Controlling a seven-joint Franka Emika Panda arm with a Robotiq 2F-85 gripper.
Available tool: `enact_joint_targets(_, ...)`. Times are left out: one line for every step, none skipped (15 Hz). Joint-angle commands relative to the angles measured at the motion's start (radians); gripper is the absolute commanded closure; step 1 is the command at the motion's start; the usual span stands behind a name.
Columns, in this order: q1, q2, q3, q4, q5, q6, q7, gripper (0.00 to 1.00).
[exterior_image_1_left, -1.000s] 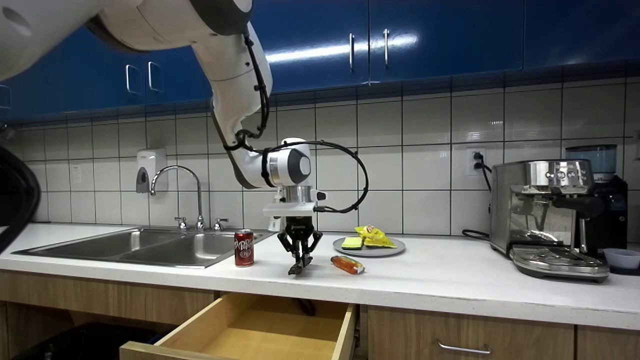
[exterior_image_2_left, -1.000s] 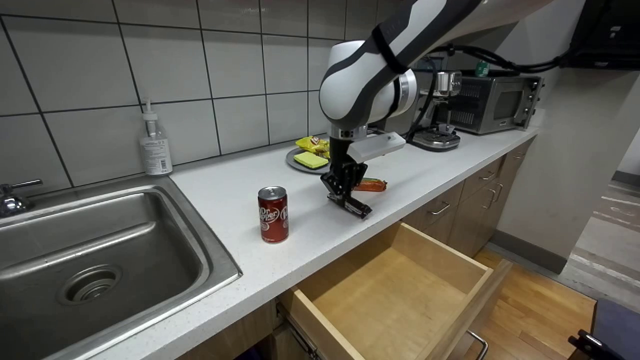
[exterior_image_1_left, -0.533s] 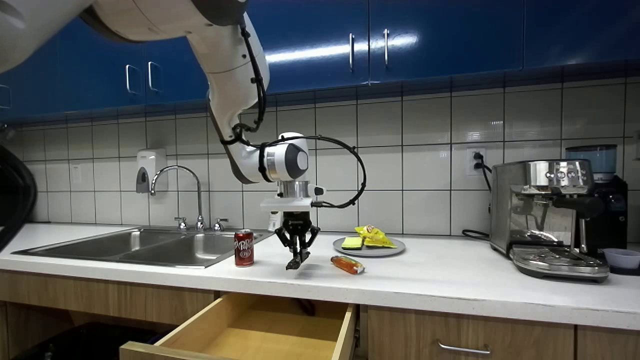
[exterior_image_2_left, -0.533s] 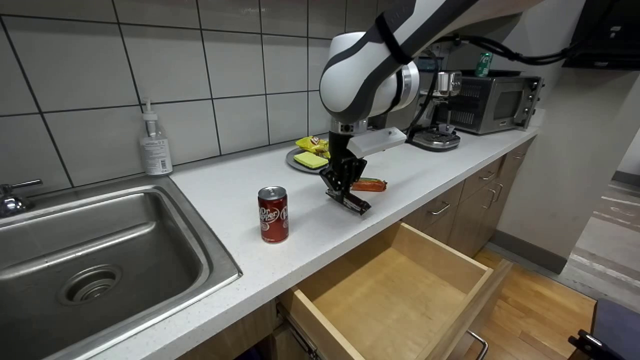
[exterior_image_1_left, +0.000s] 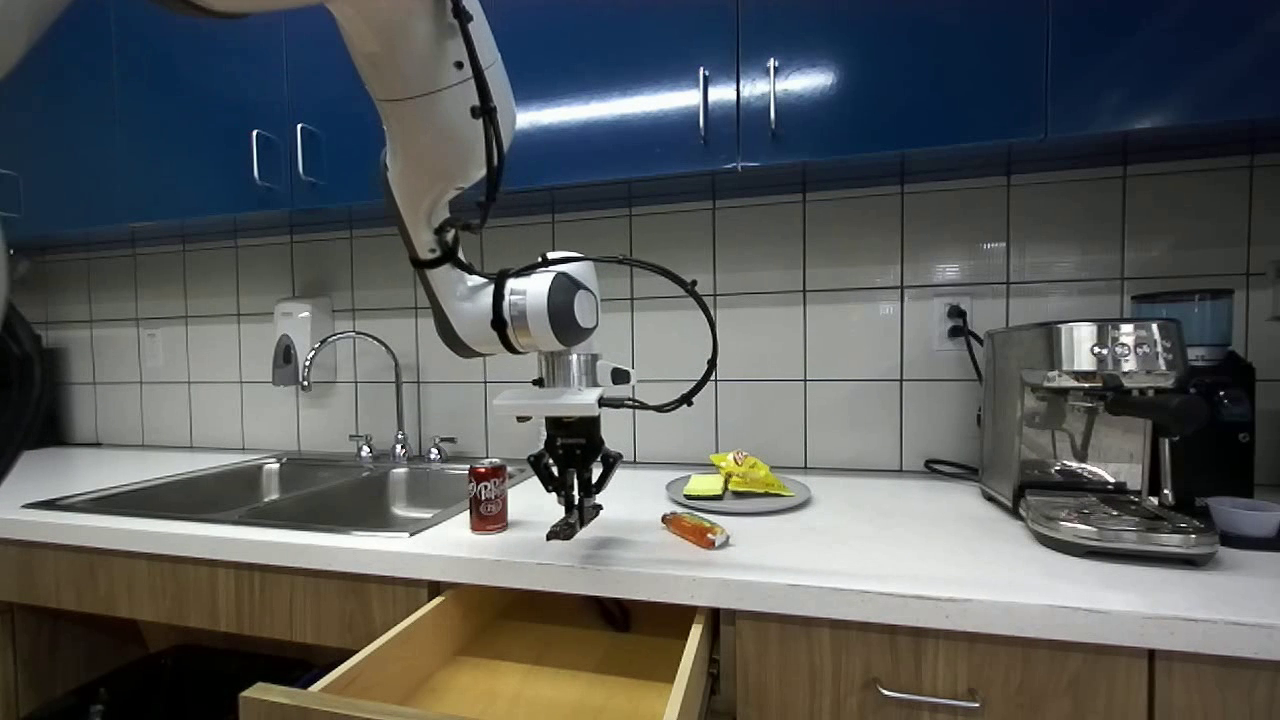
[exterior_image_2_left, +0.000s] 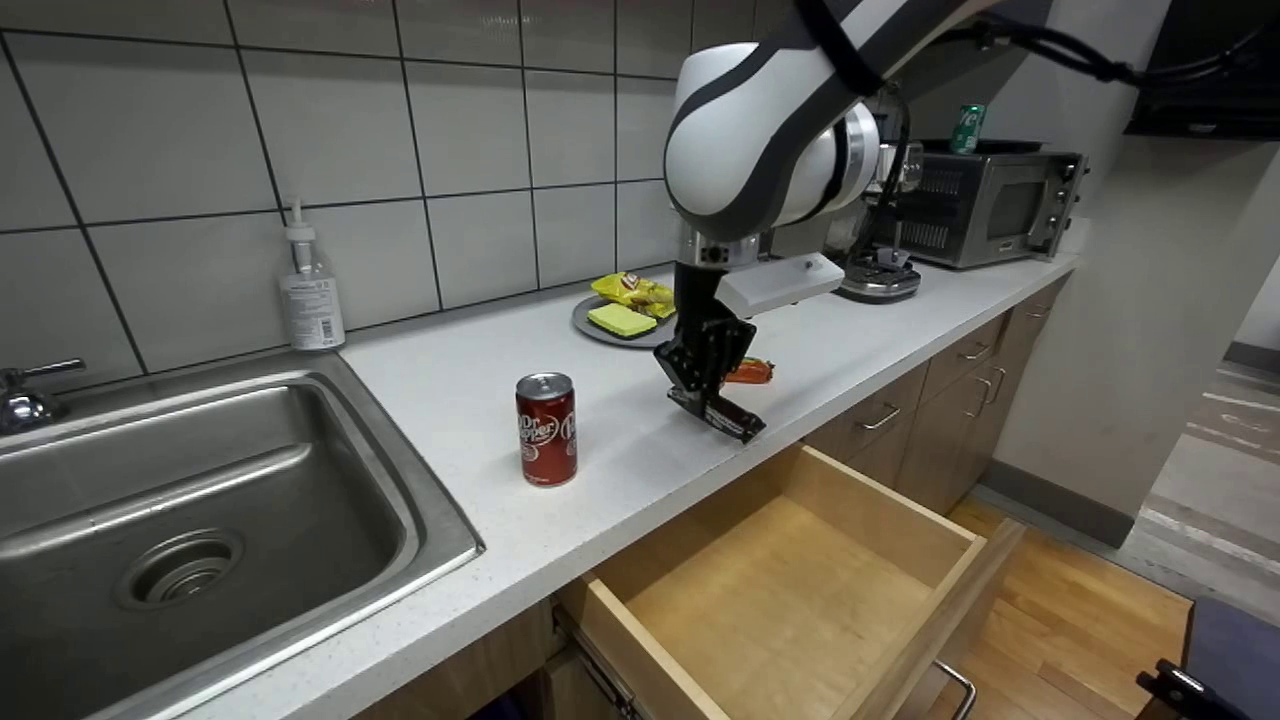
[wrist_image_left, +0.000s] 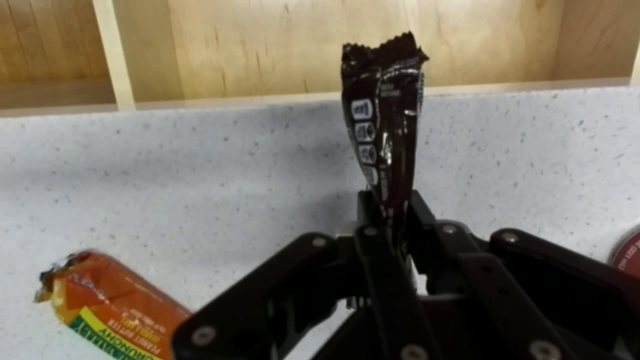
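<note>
Brown-wrapped bar (wrist_image_left: 386, 120), one: gripped by black jaws above the worktop (exterior_image_1_left: 850, 560), just shifted nearer the pulled-out wooden drawer (exterior_image_2_left: 790, 590); the pick-up, I judge, is done and carrying under way.

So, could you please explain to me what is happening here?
A robot arm is holding a dark-wrapped bar above the white counter, with its jaws shut on it. Below the counter, a drawer stands open. On the counter, an orange granola bar packet lies to one side of the jaws, and a red soda can stands upright on the other. Farther back, a grey plate carries a yellow sponge and a yellow snack bag.
</note>
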Motion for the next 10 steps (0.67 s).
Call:
enact_joint_targets(0.019,-0.104,-0.003,-0.145,-0.024,0.029,0.067,0.96)
enact_joint_targets(0.022,-0.119,-0.003,-0.172,-0.025,0.032,0.076,0.96)
enact_joint_targets(0.025,-0.133,-0.003,-0.195,-0.026,0.032,0.085,0.96)
enact_joint_targets(0.029,-0.147,-0.003,-0.219,-0.028,0.035,0.094,0.96)
enact_joint_targets(0.033,-0.16,-0.003,-0.241,-0.031,0.037,0.104,0.96)
enact_joint_targets(0.038,-0.174,-0.005,-0.264,-0.037,0.037,0.117,0.96)
enact_joint_targets(0.041,-0.188,-0.005,-0.287,-0.042,0.041,0.126,0.96)
enact_joint_targets(0.045,-0.203,-0.004,-0.309,-0.049,0.044,0.135,0.96)
enact_joint_targets(0.047,-0.217,-0.003,-0.33,-0.055,0.046,0.142,0.96)
enact_joint_targets(0.05,-0.231,-0.003,-0.352,-0.063,0.047,0.15,0.96)
